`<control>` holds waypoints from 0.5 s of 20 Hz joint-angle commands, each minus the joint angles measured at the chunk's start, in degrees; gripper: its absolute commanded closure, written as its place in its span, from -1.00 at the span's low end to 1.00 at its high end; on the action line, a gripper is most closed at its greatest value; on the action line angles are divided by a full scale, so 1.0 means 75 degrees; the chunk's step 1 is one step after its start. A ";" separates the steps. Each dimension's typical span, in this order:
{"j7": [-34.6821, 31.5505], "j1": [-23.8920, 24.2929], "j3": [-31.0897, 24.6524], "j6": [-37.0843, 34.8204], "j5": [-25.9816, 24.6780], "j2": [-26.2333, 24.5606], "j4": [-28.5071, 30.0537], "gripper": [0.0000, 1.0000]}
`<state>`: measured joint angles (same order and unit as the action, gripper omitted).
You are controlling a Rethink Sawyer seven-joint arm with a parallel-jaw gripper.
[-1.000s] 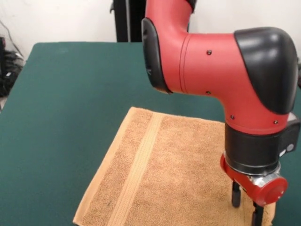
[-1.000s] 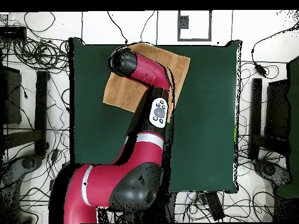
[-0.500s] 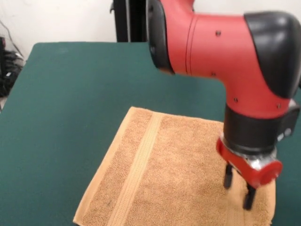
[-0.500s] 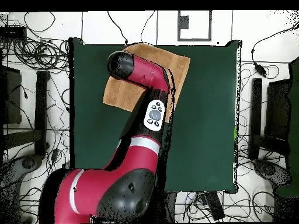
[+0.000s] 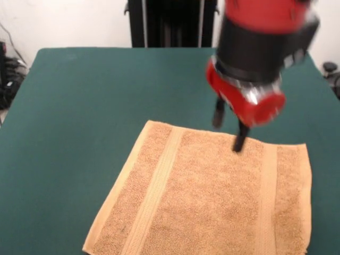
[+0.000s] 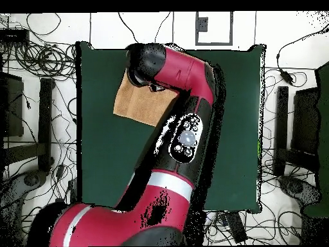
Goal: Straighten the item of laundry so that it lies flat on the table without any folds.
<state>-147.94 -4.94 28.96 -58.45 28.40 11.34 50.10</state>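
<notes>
Orange-tan towel (image 5: 207, 202), woven bands; dark green table (image 5: 79, 106)

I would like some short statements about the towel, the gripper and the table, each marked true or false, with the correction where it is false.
1. The towel lies spread on the table with no fold showing. True, as far as the front view shows; its near edge runs out of the picture.
2. The gripper holds a corner of the towel. False: it is open, holds nothing, and hangs above the towel's far edge.
3. The towel has a woven band near each short end. True.
4. The towel is blue. False: it is orange-tan.
5. The table cover is dark green. True.
</notes>
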 commanded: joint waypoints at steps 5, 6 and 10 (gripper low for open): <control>0.0452 0.0584 -0.0326 -0.0858 -0.0833 0.1555 0.1084 -1.00; 0.0549 0.0643 -0.0404 -0.0840 -0.0879 0.1663 0.1180 -1.00; 0.0705 0.0771 -0.0530 -0.0842 -0.1166 0.1909 0.1331 -1.00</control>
<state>-147.94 0.52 29.73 -63.00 23.28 22.52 50.48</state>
